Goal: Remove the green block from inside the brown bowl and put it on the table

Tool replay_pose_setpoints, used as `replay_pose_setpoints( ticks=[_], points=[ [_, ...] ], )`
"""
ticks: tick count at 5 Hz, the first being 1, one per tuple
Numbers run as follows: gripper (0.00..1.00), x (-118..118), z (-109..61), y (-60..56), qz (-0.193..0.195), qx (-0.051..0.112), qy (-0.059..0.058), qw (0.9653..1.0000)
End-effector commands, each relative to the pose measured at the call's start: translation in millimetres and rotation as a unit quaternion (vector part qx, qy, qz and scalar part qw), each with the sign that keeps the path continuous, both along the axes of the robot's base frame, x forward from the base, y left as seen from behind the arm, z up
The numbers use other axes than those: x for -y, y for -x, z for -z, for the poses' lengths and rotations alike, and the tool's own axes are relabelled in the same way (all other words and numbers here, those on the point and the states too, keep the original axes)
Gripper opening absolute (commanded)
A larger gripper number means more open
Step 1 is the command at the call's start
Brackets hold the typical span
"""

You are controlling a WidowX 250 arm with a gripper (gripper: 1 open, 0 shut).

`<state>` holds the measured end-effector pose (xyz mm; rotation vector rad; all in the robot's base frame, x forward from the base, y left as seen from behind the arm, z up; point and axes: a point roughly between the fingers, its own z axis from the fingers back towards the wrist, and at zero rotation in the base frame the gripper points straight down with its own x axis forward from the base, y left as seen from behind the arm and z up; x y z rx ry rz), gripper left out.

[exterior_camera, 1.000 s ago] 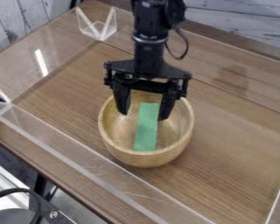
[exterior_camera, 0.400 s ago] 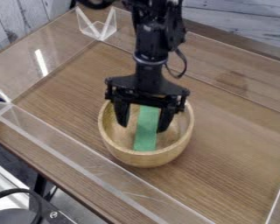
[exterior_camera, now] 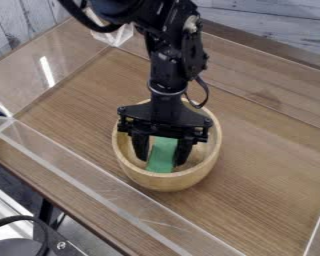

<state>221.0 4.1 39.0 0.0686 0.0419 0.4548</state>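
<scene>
The brown bowl [exterior_camera: 192,178] sits on the table [exterior_camera: 76,100] near its front middle. The green block [exterior_camera: 163,152] lies inside it, leaning from the bowl floor up toward the far wall. My gripper [exterior_camera: 163,158] points straight down into the bowl, with one black finger on each side of the block. The fingers [exterior_camera: 139,146] are drawn in against the block's long sides, shut on it. The block's upper end is hidden behind the gripper body.
Clear acrylic walls [exterior_camera: 69,172] run along the table's edges. A clear acrylic piece [exterior_camera: 116,34] stands at the back left. Bare tabletop stretches to the left and right of the bowl.
The gripper has sunk lower into the bowl, and its fingers have drawn in from wide open onto the green block.
</scene>
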Motion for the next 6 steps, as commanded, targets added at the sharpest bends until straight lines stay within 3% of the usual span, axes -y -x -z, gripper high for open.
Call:
replay_pose_setpoints(
  ticks=[1, 2, 4, 6],
  points=[
    [0.0, 5, -17.2, -7.1, -0.001, 0.019, 0.004, 0.9998],
    [0.0, 10, -29.4, -8.5, -0.008, 0.021, 0.01, 0.9997],
    [0.0, 22, -79.9, -34.6, -0.007, 0.039, 0.018, 0.9991],
    [0.0, 13, -87.3, -39.8, -0.008, 0.049, 0.019, 0.9986]
  ],
)
